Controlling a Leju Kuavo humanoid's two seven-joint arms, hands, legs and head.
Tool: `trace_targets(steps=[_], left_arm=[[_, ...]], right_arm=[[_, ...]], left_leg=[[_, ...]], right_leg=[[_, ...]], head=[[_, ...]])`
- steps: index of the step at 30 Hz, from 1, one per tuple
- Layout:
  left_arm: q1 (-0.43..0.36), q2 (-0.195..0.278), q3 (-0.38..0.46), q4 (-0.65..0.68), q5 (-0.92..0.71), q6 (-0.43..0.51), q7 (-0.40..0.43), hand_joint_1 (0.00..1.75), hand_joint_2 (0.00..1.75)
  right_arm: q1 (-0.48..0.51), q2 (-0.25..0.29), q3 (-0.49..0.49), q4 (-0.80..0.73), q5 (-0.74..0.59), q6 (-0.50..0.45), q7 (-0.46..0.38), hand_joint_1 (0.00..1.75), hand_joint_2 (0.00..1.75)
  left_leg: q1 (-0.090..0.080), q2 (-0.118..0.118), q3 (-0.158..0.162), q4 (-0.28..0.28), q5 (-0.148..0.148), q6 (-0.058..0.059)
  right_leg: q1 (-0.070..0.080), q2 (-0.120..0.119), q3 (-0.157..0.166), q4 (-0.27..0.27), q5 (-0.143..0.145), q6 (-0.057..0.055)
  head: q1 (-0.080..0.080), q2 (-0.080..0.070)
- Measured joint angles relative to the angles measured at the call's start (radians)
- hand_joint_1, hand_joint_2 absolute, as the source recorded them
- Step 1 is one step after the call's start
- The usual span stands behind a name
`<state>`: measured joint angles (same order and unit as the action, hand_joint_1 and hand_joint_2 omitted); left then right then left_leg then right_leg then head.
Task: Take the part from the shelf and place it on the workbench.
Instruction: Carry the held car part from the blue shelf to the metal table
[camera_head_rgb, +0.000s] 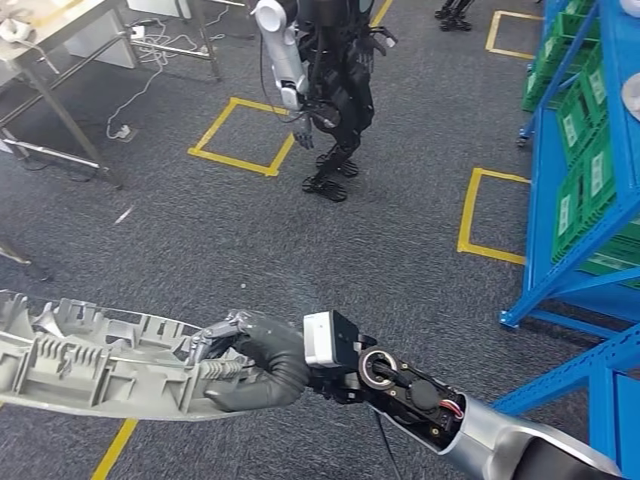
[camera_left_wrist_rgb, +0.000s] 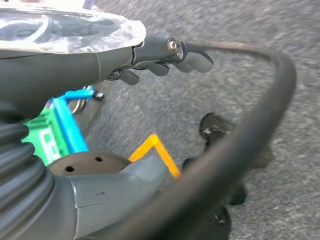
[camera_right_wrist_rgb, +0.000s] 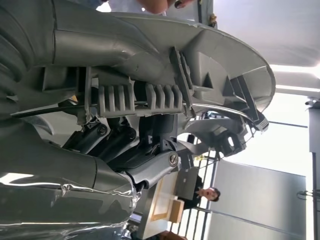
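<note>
Since the long grey plastic part (camera_head_rgb: 98, 362) is already off the blue shelf (camera_head_rgb: 604, 180) and carried across the grey floor (camera_head_rgb: 226, 230), the first half of the job looks done. The right robot hand (camera_head_rgb: 256, 362) grips the part at one end, fingers (camera_right_wrist_rgb: 113, 142) wrapped into its ribs. The left robot hand (camera_left_wrist_rgb: 166, 55) hangs with nothing in it, fingers loosely apart. A metal-framed surface (camera_head_rgb: 53, 40) stands well apart at upper left; setting the part down there remains. Another robot (camera_head_rgb: 324, 90) stands ahead.
</note>
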<state>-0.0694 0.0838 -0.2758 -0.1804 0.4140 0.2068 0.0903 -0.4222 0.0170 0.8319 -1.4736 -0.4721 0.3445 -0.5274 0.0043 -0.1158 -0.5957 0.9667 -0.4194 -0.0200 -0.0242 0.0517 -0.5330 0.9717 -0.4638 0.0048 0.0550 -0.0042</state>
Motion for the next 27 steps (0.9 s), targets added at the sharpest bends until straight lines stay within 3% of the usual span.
trace_targets(steps=[1, 3, 5, 6, 8, 10, 12, 14, 16, 18, 20, 21, 22, 23, 25, 27], left_arm=[[0.0, 0.0, 0.0, 0.0, 0.001, 0.001, 0.0, 0.0, 1.75], [-0.003, -0.001, 0.0, 0.0, 0.001, 0.002, -0.001, 0.0, 1.75], [-0.005, -0.002, 0.0, 0.0, -0.002, 0.002, -0.003, 0.0, 1.75], [-0.004, -0.002, 0.0, 0.0, -0.003, 0.002, -0.004, 0.0, 1.75], [-0.001, -0.001, 0.0, 0.0, -0.005, 0.001, -0.004, 0.0, 1.75], [-0.003, 0.0, 0.0, 0.0, -0.005, 0.001, -0.004, 0.0, 1.75], [-0.006, 0.001, 0.0, 0.0, -0.004, 0.001, -0.004, 0.0, 1.75], [-0.004, 0.001, 0.0, 0.0, -0.002, 0.001, -0.004, 0.0, 1.75], [-0.002, 0.002, 0.0, 0.0, 0.001, 0.001, -0.003, 0.0, 1.75], [-0.004, 0.002, 0.0, 0.0, 0.002, 0.001, -0.003, 0.0, 1.75], [-0.007, 0.002, 0.0, 0.0, 0.003, 0.001, -0.003, 0.0, 1.75], [-0.006, 0.001, 0.0, 0.0, 0.004, 0.001, -0.003, 0.0, 1.75], [-0.005, 0.001, 0.0, 0.0, 0.004, 0.001, -0.002, 0.0, 1.75], [-0.004, 0.001, 0.0, 0.0, 0.005, 0.001, -0.002, 0.0, 1.75], [-0.004, -0.002, 0.0, 0.0, 0.005, 0.001, -0.002, 0.0, 1.75], [-0.006, -0.004, 0.0, 0.0, 0.004, 0.001, -0.002, 0.0, 1.75]], right_arm=[[-0.002, 0.002, 0.001, 0.001, -0.001, 0.0, 0.0, 1.75, 1.75], [-0.004, 0.005, 0.002, 0.004, -0.003, 0.0, -0.001, 1.75, 1.75], [-0.005, 0.005, 0.003, 0.008, -0.004, -0.001, -0.002, 1.75, 1.75], [-0.005, 0.005, 0.004, 0.01, -0.004, -0.002, -0.002, 1.75, 1.75], [-0.005, 0.005, 0.005, 0.013, -0.004, -0.003, -0.002, 1.75, 1.75], [-0.006, 0.005, 0.007, 0.013, -0.004, -0.005, -0.002, 1.75, 1.75], [-0.007, 0.006, 0.009, 0.013, -0.004, -0.006, -0.001, 1.75, 1.75], [-0.008, 0.007, 0.011, 0.013, -0.003, -0.006, 0.0, 1.75, 1.75], [-0.009, 0.009, 0.012, 0.013, -0.003, -0.006, 0.0, 1.75, 1.75], [-0.008, 0.01, 0.012, 0.014, -0.003, -0.005, 0.0, 1.75, 1.75], [-0.006, 0.009, 0.013, 0.015, -0.003, -0.004, 0.0, 1.75, 1.75], [-0.006, 0.009, 0.013, 0.015, -0.003, -0.004, 0.0, 1.75, 1.75], [-0.005, 0.009, 0.013, 0.016, -0.003, -0.003, -0.001, 1.75, 1.75], [-0.005, 0.009, 0.013, 0.016, -0.003, -0.002, 0.0, 1.75, 1.75], [-0.006, 0.009, 0.014, 0.016, -0.003, -0.002, -0.001, 1.75, 1.75], [-0.005, 0.009, 0.014, 0.018, -0.004, -0.001, -0.001, 1.75, 1.75]], left_leg=[[-0.001, 0.029, -0.017, 0.032, -0.017, -0.006], [0.001, 0.088, -0.083, 0.152, -0.069, -0.018], [0.008, 0.105, -0.148, 0.257, -0.097, -0.026], [0.011, 0.109, -0.155, 0.262, -0.086, -0.029], [0.014, 0.126, -0.106, 0.16, -0.02, -0.031], [0.008, 0.165, -0.039, 0.03, 0.028, -0.024], [-0.001, 0.177, -0.017, -0.015, 0.032, -0.009], [-0.002, 0.154, -0.014, -0.017, 0.028, 0.007], [0.002, 0.135, -0.003, -0.023, 0.027, 0.021], [0.003, 0.116, 0.004, -0.026, 0.024, 0.032], [0.001, 0.091, 0.007, -0.025, 0.021, 0.038], [0.0, 0.076, 0.011, -0.025, 0.019, 0.039], [-0.001, 0.061, 0.015, -0.024, 0.017, 0.038], [-0.002, 0.046, 0.021, -0.023, 0.013, 0.037], [-0.003, 0.018, 0.026, -0.019, 0.007, 0.032], [-0.002, -0.005, 0.019, -0.014, 0.006, 0.024]], right_leg=[[-0.002, -0.014, 0.005, -0.006, 0.002, -0.004], [0.0, -0.045, 0.009, -0.011, 0.0, -0.01], [0.001, -0.076, 0.01, -0.011, -0.004, -0.012], [0.0, -0.089, 0.012, -0.011, -0.007, -0.012], [-0.001, -0.111, 0.019, -0.011, -0.013, -0.008], [0.002, -0.129, 0.026, -0.011, -0.022, 0.001], [0.008, -0.144, 0.033, -0.012, -0.03, 0.013], [0.006, -0.152, 0.041, -0.014, -0.038, 0.025], [0.001, -0.118, 0.028, 0.028, -0.069, 0.032], [0.001, -0.073, -0.031, 0.155, -0.13, 0.032], [0.005, -0.058, -0.103, 0.284, -0.169, 0.029], [0.006, -0.055, -0.12, 0.302, -0.16, 0.027], [0.007, -0.052, -0.118, 0.28, -0.13, 0.025], [0.007, -0.043, -0.099, 0.223, -0.084, 0.02], [0.005, 0.004, -0.05, 0.085, -0.007, 0.011], [0.002, 0.037, -0.019, 0.014, 0.009, 0.009]], head=[[-0.005, 0.0], [-0.017, 0.0], [-0.019, 0.0], [-0.019, 0.0], [-0.019, 0.0], [-0.02, 0.0], [-0.016, 0.0], [-0.011, 0.0], [-0.007, 0.0], [0.0, 0.0], [0.008, 0.0], [0.01, 0.0], [0.013, 0.0], [0.015, 0.0], [0.017, 0.0], [0.016, 0.0]])
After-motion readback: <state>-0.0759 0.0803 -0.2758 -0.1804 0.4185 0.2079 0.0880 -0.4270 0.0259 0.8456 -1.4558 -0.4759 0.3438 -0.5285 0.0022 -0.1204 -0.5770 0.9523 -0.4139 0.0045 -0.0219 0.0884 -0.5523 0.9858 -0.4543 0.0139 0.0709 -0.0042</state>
